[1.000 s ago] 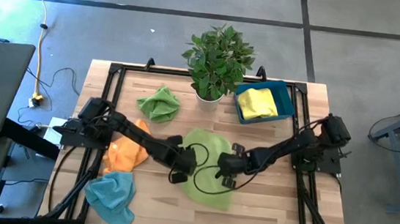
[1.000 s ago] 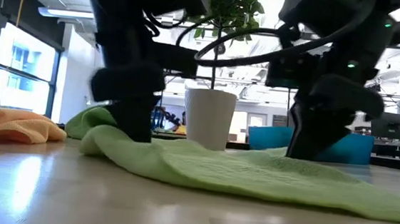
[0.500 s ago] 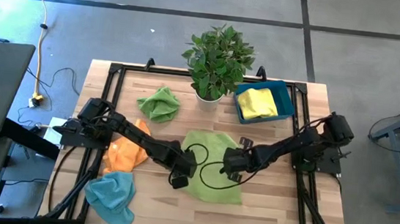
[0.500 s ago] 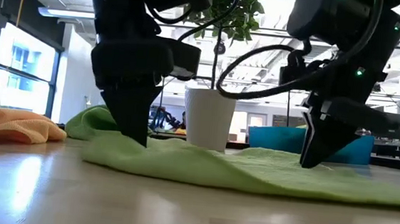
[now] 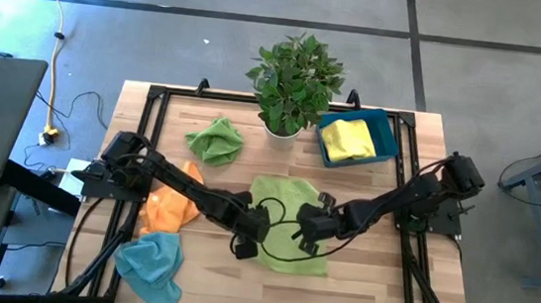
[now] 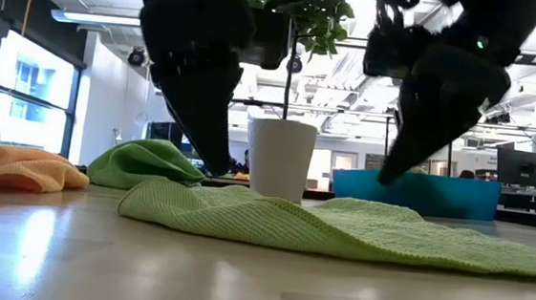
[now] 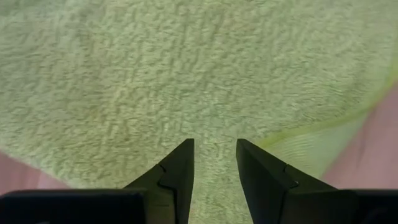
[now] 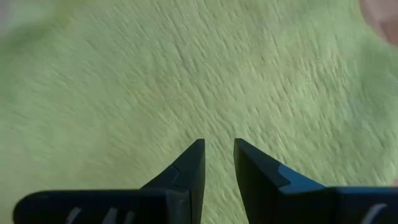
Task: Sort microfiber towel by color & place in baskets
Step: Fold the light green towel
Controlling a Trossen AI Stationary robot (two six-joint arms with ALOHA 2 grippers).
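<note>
Both tools are hovering over the light green towel (image 5: 285,223), left tool (image 7: 214,163) and right tool (image 8: 219,163) each slightly parted, gripping nothing. Each should be pinching a near edge together, lifting evenly off the desk (image 5: 377,281).

Nubbly matt light-green cloth towel (image 5: 288,223) on smooth, faintly glossy wooden tabletop (image 5: 368,280)

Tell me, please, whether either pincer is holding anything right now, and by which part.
Nothing is held. The left pincer and right pincer hover open above the spread light-green towel.
</note>
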